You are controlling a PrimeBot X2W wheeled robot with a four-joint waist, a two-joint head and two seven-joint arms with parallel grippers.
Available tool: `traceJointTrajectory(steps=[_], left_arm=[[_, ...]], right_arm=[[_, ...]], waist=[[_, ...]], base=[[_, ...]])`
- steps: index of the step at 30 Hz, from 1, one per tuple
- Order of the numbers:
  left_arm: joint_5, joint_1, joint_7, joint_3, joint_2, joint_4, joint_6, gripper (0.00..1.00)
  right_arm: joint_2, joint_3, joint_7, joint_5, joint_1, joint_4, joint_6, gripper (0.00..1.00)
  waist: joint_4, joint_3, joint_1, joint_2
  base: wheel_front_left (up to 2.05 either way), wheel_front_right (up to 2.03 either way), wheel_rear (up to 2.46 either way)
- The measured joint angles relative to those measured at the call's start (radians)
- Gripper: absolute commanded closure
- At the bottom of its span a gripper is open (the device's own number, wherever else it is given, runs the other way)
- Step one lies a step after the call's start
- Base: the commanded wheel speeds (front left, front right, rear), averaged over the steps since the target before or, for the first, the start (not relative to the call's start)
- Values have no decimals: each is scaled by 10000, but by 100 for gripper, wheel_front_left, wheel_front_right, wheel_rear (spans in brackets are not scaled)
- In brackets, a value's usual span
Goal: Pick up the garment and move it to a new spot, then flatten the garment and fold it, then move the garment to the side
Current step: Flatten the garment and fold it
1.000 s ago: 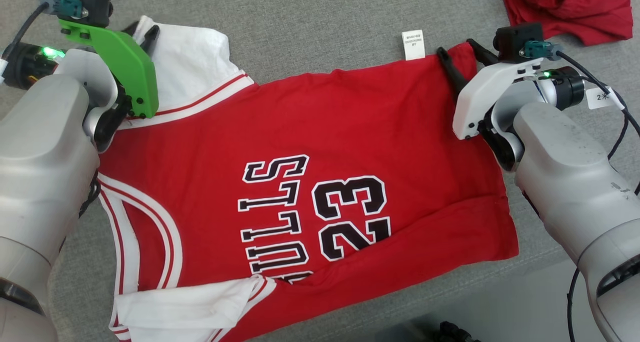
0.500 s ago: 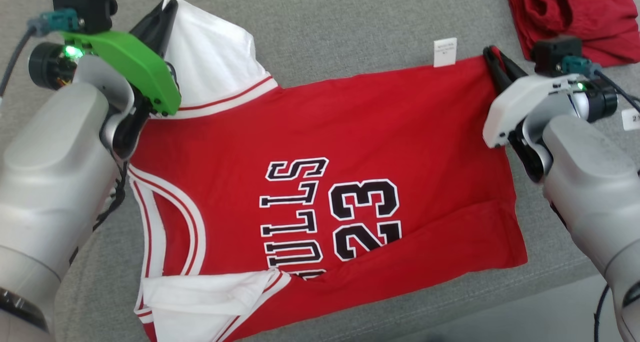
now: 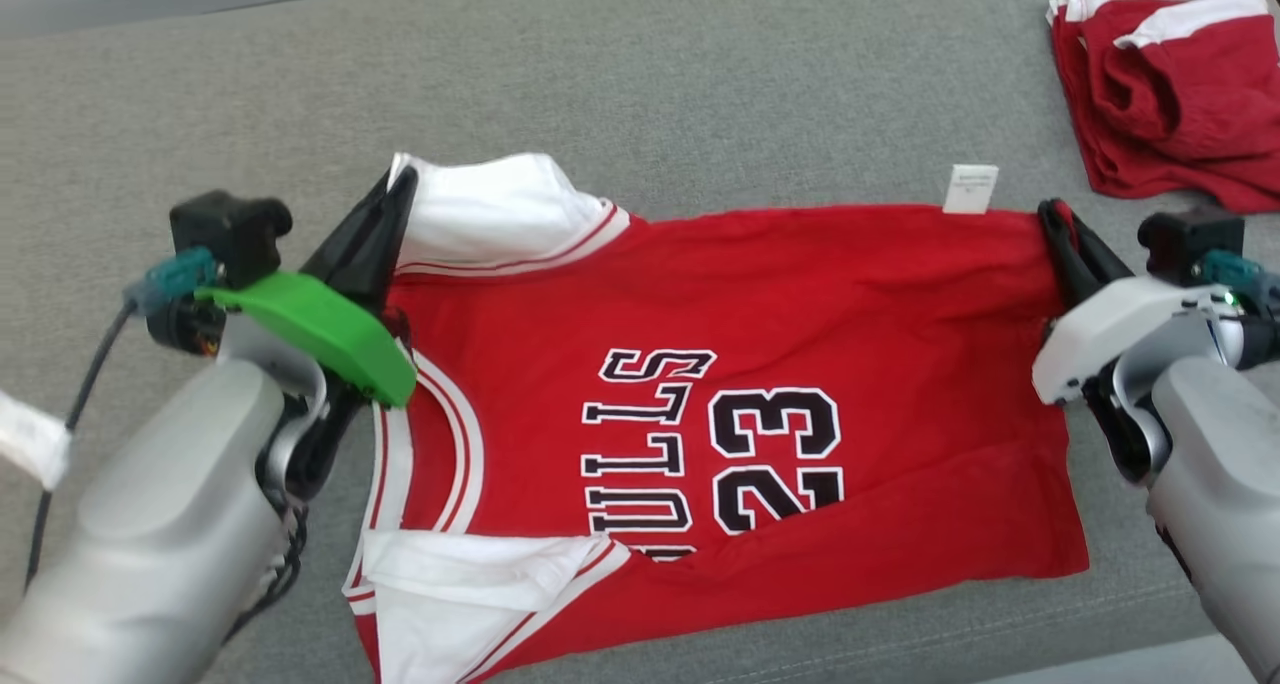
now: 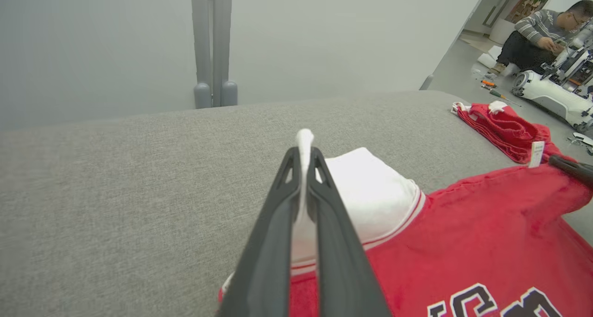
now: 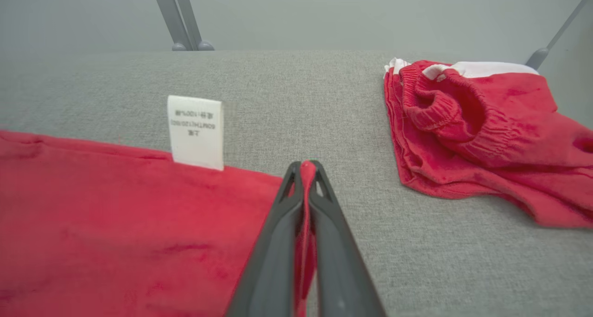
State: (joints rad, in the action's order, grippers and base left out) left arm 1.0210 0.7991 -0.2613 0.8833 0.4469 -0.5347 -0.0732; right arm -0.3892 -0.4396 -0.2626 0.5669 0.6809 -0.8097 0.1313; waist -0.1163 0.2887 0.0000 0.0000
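The garment (image 3: pixel 760 324) is a red jersey with white sleeves and black "BULLS 23" lettering, spread sideways on the grey surface. My left gripper (image 3: pixel 400 179) is shut on the far white sleeve (image 4: pixel 366 192), whose cloth shows between the fingers (image 4: pixel 303 168). My right gripper (image 3: pixel 1050 212) is shut on the far red hem corner (image 5: pixel 303 178), beside the white care label (image 5: pixel 195 131). The near sleeve (image 3: pixel 470 584) lies folded at the bottom edge.
A second crumpled red and white garment (image 3: pixel 1170 84) lies at the far right of the grey surface (image 3: pixel 700 84). Grey metal legs (image 4: pixel 213 43) stand behind the surface. A person sits on the floor by a pale machine (image 4: pixel 551 92) far right.
Both grippers have closed on the garment's far edge, left on the white sleeve and right on the hem corner. The head view has shifted, so the whole scene sits lower.
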Motion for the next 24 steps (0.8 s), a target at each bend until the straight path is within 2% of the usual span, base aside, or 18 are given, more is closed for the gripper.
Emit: traceJointTrajectory(steps=[6,11,17,24], left_arm=[[-855,-2263,-10,-1244,-71,1615,529,100],[-1179,-3704,-12,-1820,-339,2364,736,100],[-1492,-5298,-12,-2357,-752,2683,911,100],[-1806,-6636,-12,-2961,-1315,2642,892,100]], right_arm=[[128,988,0,-742,-1080,642,0,100],[207,1695,0,-1114,-1864,1080,0,100],[349,2337,0,-1302,-3006,1764,0,100],[581,2790,0,-1271,-4299,2516,0,100]], waist=[[284,-375,0,0],[464,-634,0,1],[576,-1011,-1,0],[631,-1386,0,0]], base=[[0,0,0],[0,0,0],[0,0,0],[0,0,0]])
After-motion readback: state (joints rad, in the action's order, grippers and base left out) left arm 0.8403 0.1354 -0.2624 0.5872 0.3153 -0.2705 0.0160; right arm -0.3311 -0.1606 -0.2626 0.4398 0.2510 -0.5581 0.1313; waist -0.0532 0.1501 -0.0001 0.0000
